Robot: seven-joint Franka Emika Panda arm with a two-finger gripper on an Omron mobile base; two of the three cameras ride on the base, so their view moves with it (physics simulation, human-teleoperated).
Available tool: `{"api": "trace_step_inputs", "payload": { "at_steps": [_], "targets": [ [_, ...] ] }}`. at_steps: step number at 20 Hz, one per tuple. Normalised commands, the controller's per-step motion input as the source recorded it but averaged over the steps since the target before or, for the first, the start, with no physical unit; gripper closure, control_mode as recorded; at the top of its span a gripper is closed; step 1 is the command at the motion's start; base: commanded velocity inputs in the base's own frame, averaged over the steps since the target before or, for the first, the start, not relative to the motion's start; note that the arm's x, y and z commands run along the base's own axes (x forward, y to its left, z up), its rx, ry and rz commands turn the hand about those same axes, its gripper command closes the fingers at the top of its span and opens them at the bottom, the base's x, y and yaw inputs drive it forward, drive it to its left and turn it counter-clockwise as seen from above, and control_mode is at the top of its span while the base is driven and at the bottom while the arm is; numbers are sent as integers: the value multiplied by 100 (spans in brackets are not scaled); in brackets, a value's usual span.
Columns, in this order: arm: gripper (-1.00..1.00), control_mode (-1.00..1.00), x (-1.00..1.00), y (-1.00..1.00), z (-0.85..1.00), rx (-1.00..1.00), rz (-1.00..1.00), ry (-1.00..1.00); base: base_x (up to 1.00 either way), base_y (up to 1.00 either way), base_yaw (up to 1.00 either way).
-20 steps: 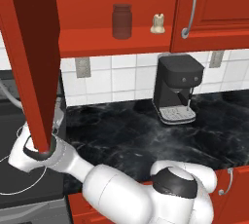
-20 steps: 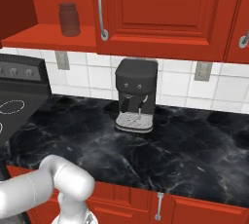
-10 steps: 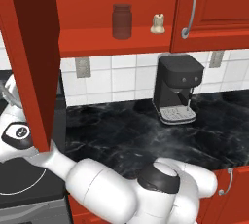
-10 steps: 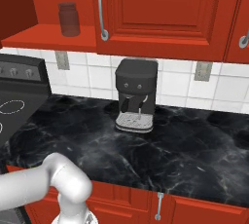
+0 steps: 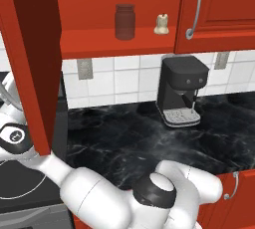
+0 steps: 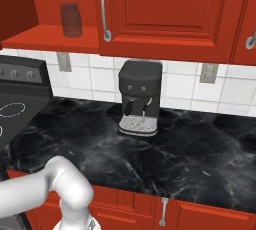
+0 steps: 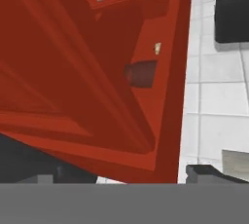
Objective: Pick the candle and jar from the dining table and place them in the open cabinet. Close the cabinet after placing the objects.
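Jar (image 5: 124, 21) and candle (image 5: 161, 24) stand apart on the cabinet (image 5: 109, 41) shelf. Right base view gives the jar but hides the candle behind the closed door. In hand view both sit far beyond my pincer (image 7: 121, 178), past the open door (image 7: 73, 72); fingers spread wide, holding nothing.

White tiled backsplash (image 5: 127, 81) (with grey outlets), black marble counter (image 6: 190, 154), black coffee machine (image 5: 182, 91), stove (image 6: 17, 96)

No readable text, labels, brands or numbers anywhere, jar (image 5: 124, 21) unlabelled, coffee machine (image 5: 182, 90) bore no legible marking, stove knobs (image 6: 20, 74) too small to read
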Motion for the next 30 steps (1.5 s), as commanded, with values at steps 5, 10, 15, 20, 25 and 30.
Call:
{"api": "trace_step_inputs", "payload": {
  "at_steps": [5, 10, 15, 20, 25, 30],
  "targets": [
    [-100, -100, 0, -19, 43, 0, -5, -14, 0, 0, 0],
    [-100, -100, 0, -27, 47, 1, -5, -6, 0, 0, 0],
    [-100, -100, -11, -48, 35, 9, -5, -5, 0, 0, 0],
    [-100, -100, -34, -61, 11, 14, 0, -16, 0, 0, 0],
    [-100, -100, -12, -70, 17, 16, 0, -11, 0, 0, 0],
    [-100, -100, 0, -76, 23, 18, 0, -5, 0, 0, 0]
  ]
}}
